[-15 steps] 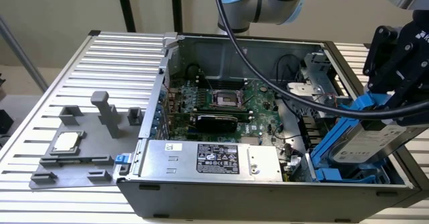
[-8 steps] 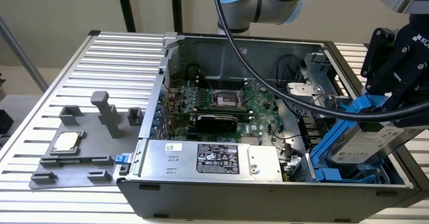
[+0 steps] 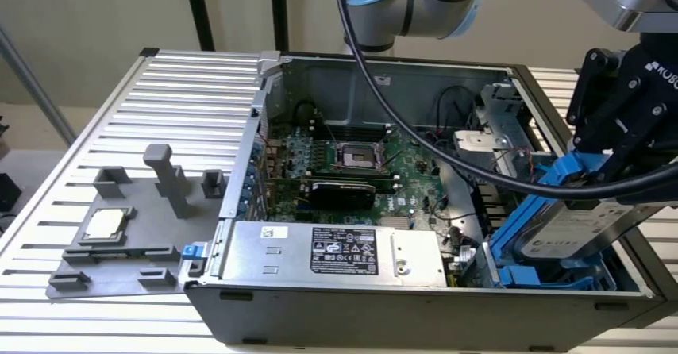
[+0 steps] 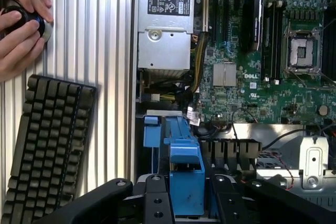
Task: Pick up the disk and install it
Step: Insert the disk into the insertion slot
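My gripper (image 3: 625,175) is shut on the disk (image 3: 577,225), a silver-grey drive with a white label in a blue carrier frame. I hold it tilted above the blue drive bay (image 3: 541,278) at the front corner of the open computer case (image 3: 424,310), on the exterior view's right. The disk's lower end reaches down into that bay. In the wrist view the blue carrier (image 4: 186,163) sits between my black fingers (image 4: 156,199), at the gripper (image 4: 186,203).
A silver power supply with a black label (image 3: 339,251) lies beside the bay, the motherboard (image 3: 339,159) behind it. A small square chip (image 3: 106,225) rests on a grey fixture (image 3: 159,179) outside the case. A keyboard (image 4: 47,145) and a person's hands (image 4: 18,19) are on the slatted table.
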`<state>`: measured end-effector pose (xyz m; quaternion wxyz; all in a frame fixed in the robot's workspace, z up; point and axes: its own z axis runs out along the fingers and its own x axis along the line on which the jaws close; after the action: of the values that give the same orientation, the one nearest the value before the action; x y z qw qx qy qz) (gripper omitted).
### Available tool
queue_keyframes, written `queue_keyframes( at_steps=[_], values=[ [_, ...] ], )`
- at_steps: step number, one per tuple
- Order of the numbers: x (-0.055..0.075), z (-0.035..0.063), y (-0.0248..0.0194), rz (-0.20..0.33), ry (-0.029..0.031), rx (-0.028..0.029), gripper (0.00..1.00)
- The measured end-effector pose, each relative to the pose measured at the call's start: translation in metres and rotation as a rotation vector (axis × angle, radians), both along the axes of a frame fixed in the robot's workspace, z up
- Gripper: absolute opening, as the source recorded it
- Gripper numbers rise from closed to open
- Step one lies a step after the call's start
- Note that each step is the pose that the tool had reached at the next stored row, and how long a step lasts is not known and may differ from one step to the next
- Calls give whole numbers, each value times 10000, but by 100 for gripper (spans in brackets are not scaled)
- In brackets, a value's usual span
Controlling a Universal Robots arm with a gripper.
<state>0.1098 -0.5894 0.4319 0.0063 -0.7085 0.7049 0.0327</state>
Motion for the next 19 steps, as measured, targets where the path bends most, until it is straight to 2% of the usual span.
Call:
queue_keyframes(
  at_steps=[19],
  values=[
    [-2, -155, -2, 42, 0, 254, 33]
  ],
)
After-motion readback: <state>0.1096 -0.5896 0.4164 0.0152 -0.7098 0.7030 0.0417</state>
